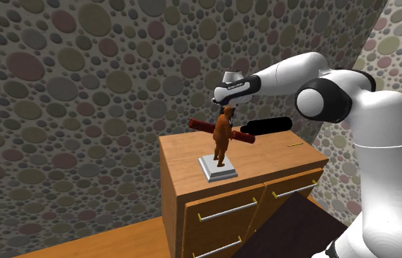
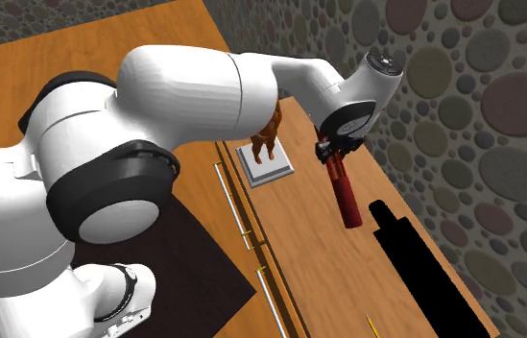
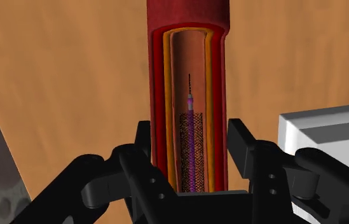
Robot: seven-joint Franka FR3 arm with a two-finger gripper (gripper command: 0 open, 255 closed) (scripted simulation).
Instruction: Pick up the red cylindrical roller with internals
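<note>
The black hand (image 3: 189,135) squeezes the dark red, cut-open roller tube (image 3: 189,38) from both sides, over the brown wooden surface (image 3: 58,83). The grab looks done. Next it should go straight up, slowly.

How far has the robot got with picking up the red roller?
Done: the jaws are at the red roller, one on each side of it. In hand: the grip, as the jaws look shut against its sides. Left: the lift. The roller is low over the dresser, and I cannot tell whether it has left the wood yet.
</note>
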